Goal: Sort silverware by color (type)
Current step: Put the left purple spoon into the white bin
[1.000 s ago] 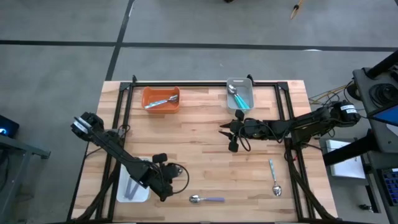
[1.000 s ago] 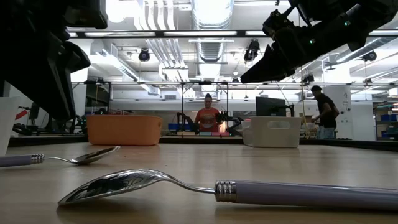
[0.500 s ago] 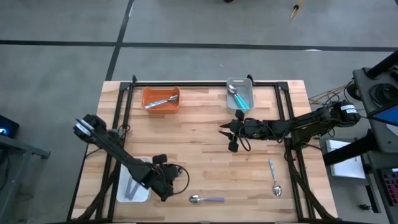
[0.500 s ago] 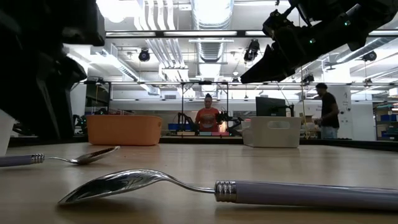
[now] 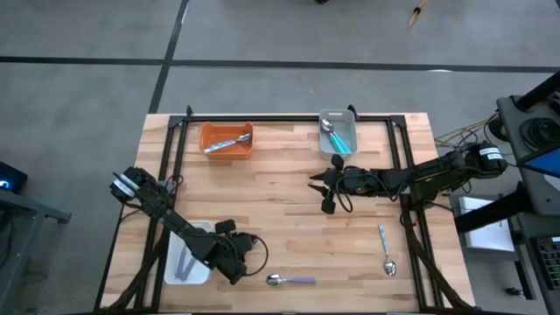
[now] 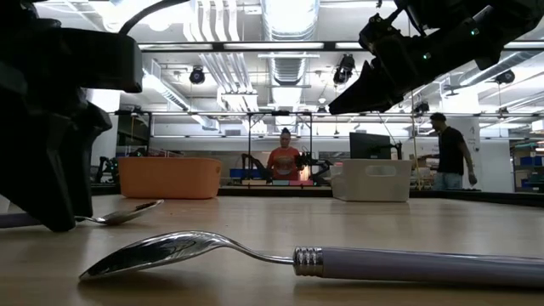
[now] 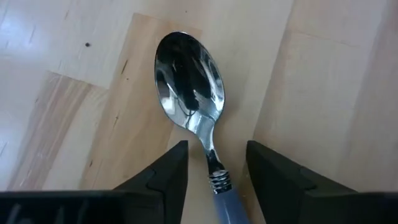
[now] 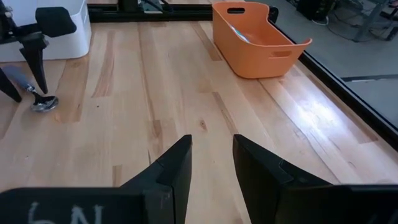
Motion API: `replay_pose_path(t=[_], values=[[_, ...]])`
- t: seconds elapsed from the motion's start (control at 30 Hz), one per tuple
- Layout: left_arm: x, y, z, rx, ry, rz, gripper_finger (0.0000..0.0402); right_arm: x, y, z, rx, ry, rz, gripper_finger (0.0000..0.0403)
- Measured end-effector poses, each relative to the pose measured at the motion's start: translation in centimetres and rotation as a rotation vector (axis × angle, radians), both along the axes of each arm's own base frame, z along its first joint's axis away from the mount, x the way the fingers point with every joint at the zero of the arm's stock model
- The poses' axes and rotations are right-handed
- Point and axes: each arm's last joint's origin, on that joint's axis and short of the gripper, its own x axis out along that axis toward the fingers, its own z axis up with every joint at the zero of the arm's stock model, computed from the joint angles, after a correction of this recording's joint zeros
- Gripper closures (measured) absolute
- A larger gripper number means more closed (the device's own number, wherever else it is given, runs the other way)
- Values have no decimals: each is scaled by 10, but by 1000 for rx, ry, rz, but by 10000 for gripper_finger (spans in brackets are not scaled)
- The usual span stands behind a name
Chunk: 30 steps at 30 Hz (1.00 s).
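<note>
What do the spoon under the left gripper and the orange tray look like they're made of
Spoon: bowl looks like polished metal, mirror-bright with reflections; its lavender handle is matte, probably plastic. Orange tray: likely moulded plastic, with a smooth uniform colour, thin walls and a cut-out handle.

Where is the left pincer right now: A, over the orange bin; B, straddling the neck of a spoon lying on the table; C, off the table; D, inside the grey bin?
B: the left pincer stands open with a finger on each side of the spoon, near the table's front edge.
</note>
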Motion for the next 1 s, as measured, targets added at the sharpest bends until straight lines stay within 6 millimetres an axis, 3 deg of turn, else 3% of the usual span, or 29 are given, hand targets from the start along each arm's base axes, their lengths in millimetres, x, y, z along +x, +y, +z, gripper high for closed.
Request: replay_pose_path(t=[0.17, 0.43, 1.0], values=[[0, 0, 0, -11, 2, -1, 292, 0, 0, 0, 8, -2, -3, 294], [2, 0, 0, -23, -11, 12, 391, 0, 0, 0, 9, -3, -4, 294], [8, 2, 12, 53, -86, -22, 401, 0, 0, 0, 59, -19, -25, 294]])
